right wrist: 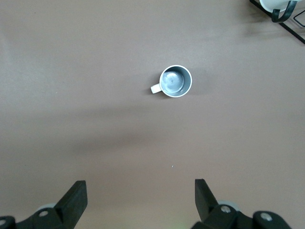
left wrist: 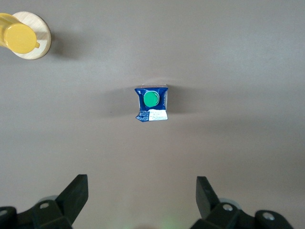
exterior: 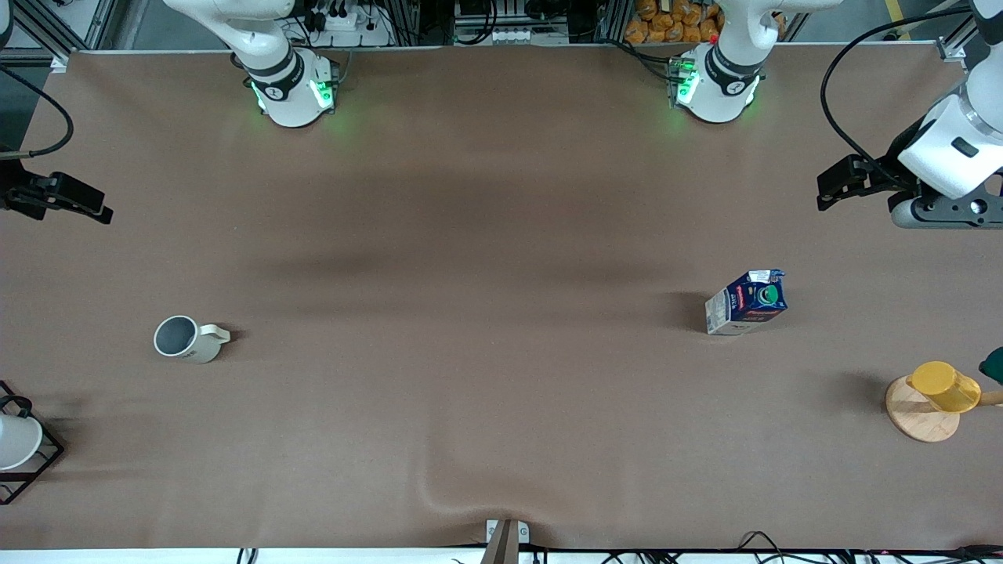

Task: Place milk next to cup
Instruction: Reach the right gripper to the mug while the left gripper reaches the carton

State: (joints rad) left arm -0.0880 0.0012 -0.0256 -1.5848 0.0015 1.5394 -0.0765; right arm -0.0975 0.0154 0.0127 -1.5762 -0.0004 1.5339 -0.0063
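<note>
Brown table [exterior: 501, 235] holds upright capped milk [exterior: 747, 301] and empty cup [exterior: 186, 339], well apart; both grippers hover spread.

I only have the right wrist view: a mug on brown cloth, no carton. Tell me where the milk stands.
Observer: The milk stands upright toward the left arm's end of the table, well apart from the cup.
Operator: Report what is close to it.
Observer: A yellow cup on a wooden mug stand, nearer the front camera than the milk.
Operator: Give me the left tool's state.
Observer: The left tool is open and empty, up in the air with the milk in its view.
Operator: And mine.
Observer: The right tool is open too, holding nothing.
</note>
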